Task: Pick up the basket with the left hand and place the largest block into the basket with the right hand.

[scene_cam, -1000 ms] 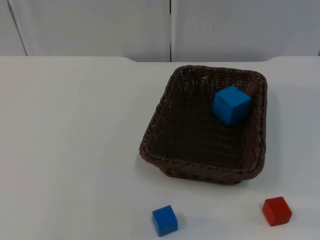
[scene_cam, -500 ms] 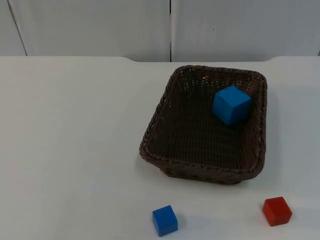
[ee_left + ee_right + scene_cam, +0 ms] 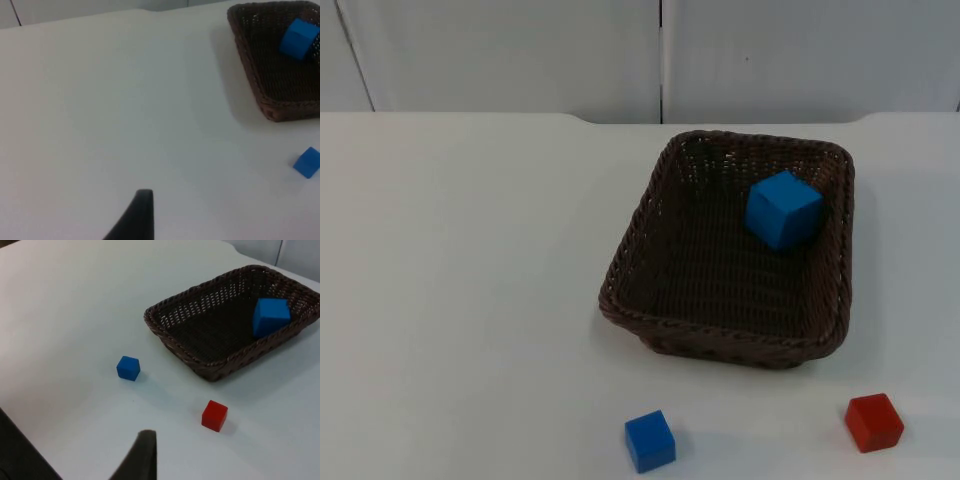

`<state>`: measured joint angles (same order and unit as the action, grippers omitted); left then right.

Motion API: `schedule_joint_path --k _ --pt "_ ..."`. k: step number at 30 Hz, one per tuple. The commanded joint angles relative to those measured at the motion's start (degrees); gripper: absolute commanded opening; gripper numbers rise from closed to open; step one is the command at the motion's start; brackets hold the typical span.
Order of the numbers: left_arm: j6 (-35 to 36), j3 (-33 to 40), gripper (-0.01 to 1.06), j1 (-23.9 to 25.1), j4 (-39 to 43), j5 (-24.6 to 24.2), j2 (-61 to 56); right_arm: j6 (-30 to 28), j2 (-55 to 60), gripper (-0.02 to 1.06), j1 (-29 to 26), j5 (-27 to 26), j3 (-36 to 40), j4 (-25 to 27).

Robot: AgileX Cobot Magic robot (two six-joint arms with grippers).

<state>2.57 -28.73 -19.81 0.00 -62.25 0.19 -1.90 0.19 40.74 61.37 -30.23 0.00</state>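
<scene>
A: Three blocks in all. Where does each one sit?

B: The large blue block (image 3: 784, 209) lies inside the brown woven basket (image 3: 620, 290), toward its far right corner, tilted against the weave near the right wall. The small blue block (image 3: 650, 440) and the red block (image 3: 874, 422) sit on the white counter (image 3: 460, 300), out in front of the basket's near rim, well apart from each other and clear of the basket.

A: And the basket itself?

B: It rests flat on the counter, right of the middle, its far rim near the counter's back edge, where the grey partition wall (image 3: 520, 50) rises. Its right rim stops well short of the picture's right edge in the top view.

A: How much open room is there?

B: A wide bare stretch of counter runs along the basket's left side. In front, a strip of bare surface separates the near rim from the two small blocks.

A: What about the arms?

B: The left pincer (image 3: 137, 220) shows one dark fingertip above bare counter, well away from the basket; I cannot tell whether it is spread or pressed together. The right pincer (image 3: 142, 455) shows a fingertip too, on the near side of the red block, and its state is just as unclear. Neither one touches anything.
</scene>
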Motion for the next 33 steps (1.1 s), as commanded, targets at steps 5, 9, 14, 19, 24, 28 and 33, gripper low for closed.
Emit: schedule_joint_path --k 5,9,14,19,24,28,33 --pt "-1.24 0.22 1.05 -0.15 -1.31 0.65 -0.19 -0.02 -0.19 0.91 -0.01 0.37 0.67 -0.73" --pt "-1.74 0.22 1.05 -0.15 -1.31 0.65 -0.19 0.41 -0.19 0.91 -0.01 0.37 0.67 -1.01" --pt "-1.72 0.22 1.05 -0.15 -1.31 0.75 -0.19 0.41 -0.19 0.91 -0.01 0.37 0.67 -1.01" --pt "-1.72 0.22 1.05 -0.15 -0.68 0.79 -0.19 0.41 -0.19 0.91 -0.01 0.37 0.67 -1.01" --pt "-1.72 0.22 1.05 -0.15 -0.37 0.79 -0.19 0.41 -0.19 0.91 -0.01 0.37 0.67 -1.01" --pt "-2.2 0.22 1.05 -0.15 -0.54 0.79 -0.19 0.41 -0.19 0.91 -0.01 0.37 0.67 -1.01" --pt "-2.57 0.22 1.05 -0.15 -0.73 0.79 -0.19 0.37 -0.19 1.05 -0.01 0.37 0.67 -1.01"
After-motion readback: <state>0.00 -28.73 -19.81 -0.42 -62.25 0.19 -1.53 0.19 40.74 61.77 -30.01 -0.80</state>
